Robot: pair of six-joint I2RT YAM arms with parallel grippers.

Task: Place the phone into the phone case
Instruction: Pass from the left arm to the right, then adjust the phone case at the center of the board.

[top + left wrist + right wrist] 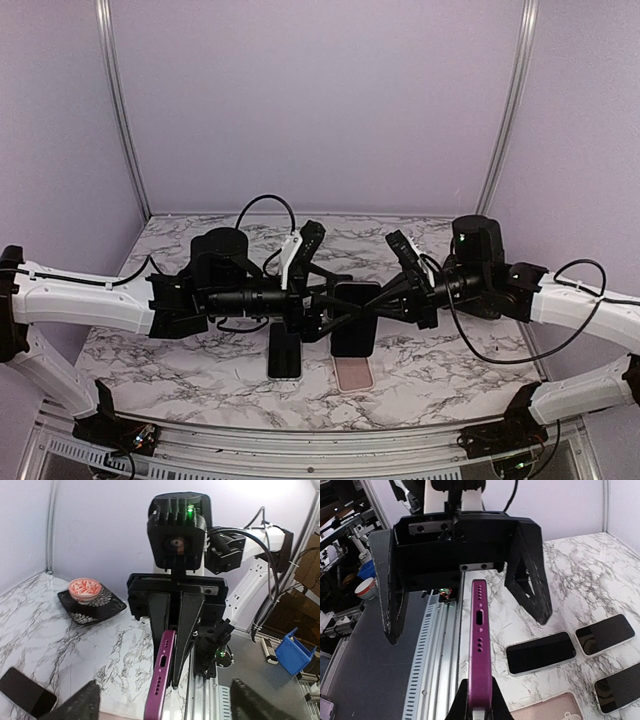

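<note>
A purple phone (pixel 479 630) hangs edge-up above the table, dark in the top view (pixel 355 318). My right gripper (pixel 479 696) is shut on its near end, one finger on each flat side. The left gripper (pixel 162 692) stands open, its fingers (pixel 530 575) spread wide on either side of the phone's far end without touching it. From the left wrist the phone's port edge (pixel 162 675) shows between the right gripper's dark fingers. The pink phone case (pixel 353 373) lies open side up on the marble below, also at the right wrist view's bottom edge (pixel 545 711).
Three other dark-screened phones (pixel 540 652) (pixel 602 635) (pixel 617 687) lie on the marble beside the case; one (pixel 285 352) shows from above. A red-patterned bowl (pixel 84 589) sits on a black square plate (pixel 107 607) by the wall. The metal rail (pixel 427 655) runs along the table's near edge.
</note>
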